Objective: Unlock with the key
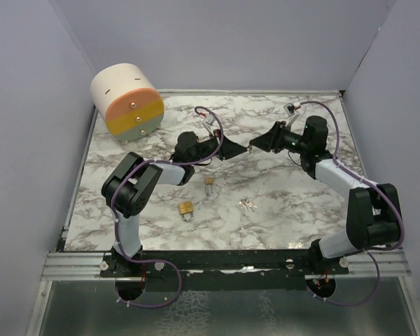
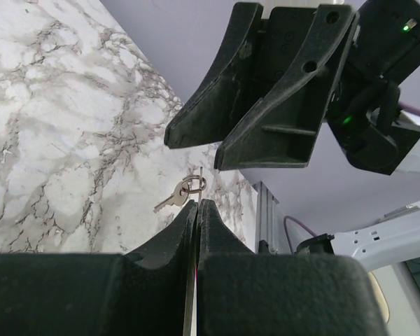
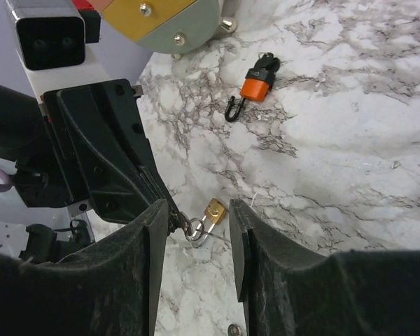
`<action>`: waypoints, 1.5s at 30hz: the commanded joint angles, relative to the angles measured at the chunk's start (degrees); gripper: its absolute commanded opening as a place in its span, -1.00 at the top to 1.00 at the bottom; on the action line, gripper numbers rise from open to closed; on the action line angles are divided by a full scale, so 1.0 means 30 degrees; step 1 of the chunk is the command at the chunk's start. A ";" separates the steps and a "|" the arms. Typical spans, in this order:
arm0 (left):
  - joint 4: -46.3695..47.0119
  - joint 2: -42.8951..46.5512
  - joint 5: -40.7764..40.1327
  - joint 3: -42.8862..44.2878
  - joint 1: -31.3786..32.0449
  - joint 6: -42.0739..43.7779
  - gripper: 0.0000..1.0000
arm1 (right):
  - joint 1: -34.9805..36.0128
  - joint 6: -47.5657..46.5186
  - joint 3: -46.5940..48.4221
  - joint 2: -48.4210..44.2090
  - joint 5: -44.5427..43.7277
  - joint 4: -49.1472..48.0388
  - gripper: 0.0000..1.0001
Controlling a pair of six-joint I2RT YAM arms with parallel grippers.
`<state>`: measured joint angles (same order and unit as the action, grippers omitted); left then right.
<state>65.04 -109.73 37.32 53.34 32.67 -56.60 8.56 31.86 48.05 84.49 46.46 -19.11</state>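
**Top external view.** On the marble table (image 1: 301,210) the two arms meet nose to nose at mid-table. The left gripper (image 1: 239,152) and right gripper (image 1: 255,147) are tip to tip; contact cannot be judged from here. A brass padlock (image 1: 186,208) lies nearer the bases. A second padlock (image 1: 209,183) lies just beyond it, below the left gripper. The keys (image 1: 248,204), on a ring, lie loose on the marble to the right of both locks. A round drawer unit (image 1: 126,101) sits at the far left corner.

**Left wrist view.** The left gripper (image 2: 197,204) has its jaws pressed flat together. A thin reddish line shows in the seam, and what it is cannot be told. Above it hangs the right gripper (image 2: 194,148). Another key, on a ring, hangs from the left gripper's tips.

**Right wrist view.** The right gripper (image 3: 197,204) stands parted, with nothing gripped between its fingers (image 3: 150,252). The left gripper (image 3: 166,199) points into the gap. A small metal ring (image 3: 187,227) hangs at its tip. The second padlock (image 3: 214,211) lies just past it. An orange padlock (image 3: 256,85) lies near the round drawer unit (image 3: 164,21).
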 commanded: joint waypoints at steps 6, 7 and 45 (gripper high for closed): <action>0.3094 -0.0290 -0.1416 0.0092 0.0010 -0.2296 1.00 | -0.0011 0.3212 -0.1264 0.1069 0.1588 -0.5816 0.24; 0.3372 -0.0345 -0.1814 -0.0093 0.0010 -0.2533 1.00 | -0.0011 0.3572 -0.1349 0.1137 0.1480 -0.6234 0.24; 0.7413 -0.2035 -0.5951 -0.0990 0.1124 -0.5793 1.00 | 0.0131 1.0197 -0.1314 0.4807 0.1594 -1.4532 0.51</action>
<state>82.37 -115.42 21.10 49.69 35.75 -73.63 8.56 62.35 42.92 97.89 49.82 -60.34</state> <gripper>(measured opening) 0.018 0.253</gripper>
